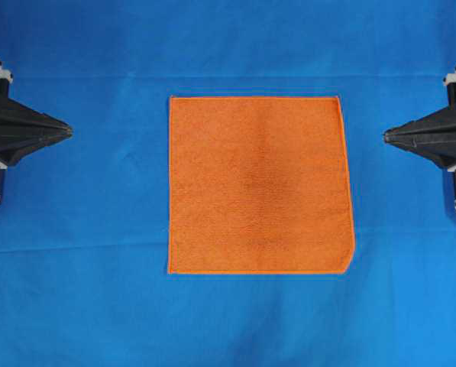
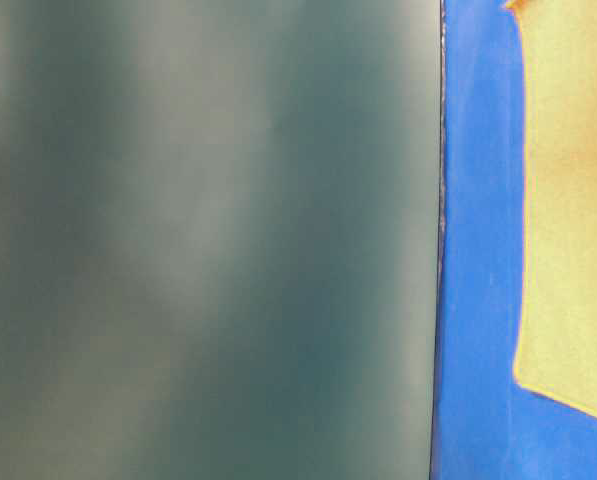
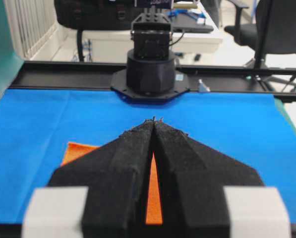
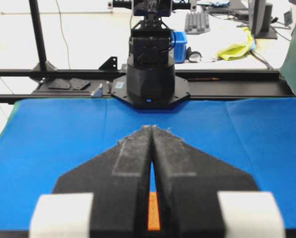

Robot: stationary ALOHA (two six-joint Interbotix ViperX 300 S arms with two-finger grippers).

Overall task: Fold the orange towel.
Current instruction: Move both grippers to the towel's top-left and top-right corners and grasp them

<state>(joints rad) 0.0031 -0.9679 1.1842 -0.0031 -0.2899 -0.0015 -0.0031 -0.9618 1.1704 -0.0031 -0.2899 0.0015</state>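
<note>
The orange towel point(image 1: 260, 185) lies flat and unfolded in the middle of the blue cloth, its rounded corner at the front right. It shows pale at the right of the table-level view point(image 2: 573, 200), and as a sliver between the jaws in both wrist views point(image 3: 153, 193) point(image 4: 153, 210). My left gripper point(image 1: 69, 131) is shut and empty, well left of the towel, above the cloth. My right gripper point(image 1: 386, 136) is shut and empty, right of the towel. In the wrist views the left gripper point(image 3: 154, 121) and the right gripper point(image 4: 151, 128) have their tips closed together.
A large blue cloth point(image 1: 98, 290) covers the table. The opposite arm's black base stands at the far edge in each wrist view point(image 3: 150, 74) point(image 4: 150, 69). A blurred grey-green surface point(image 2: 208, 240) fills most of the table-level view.
</note>
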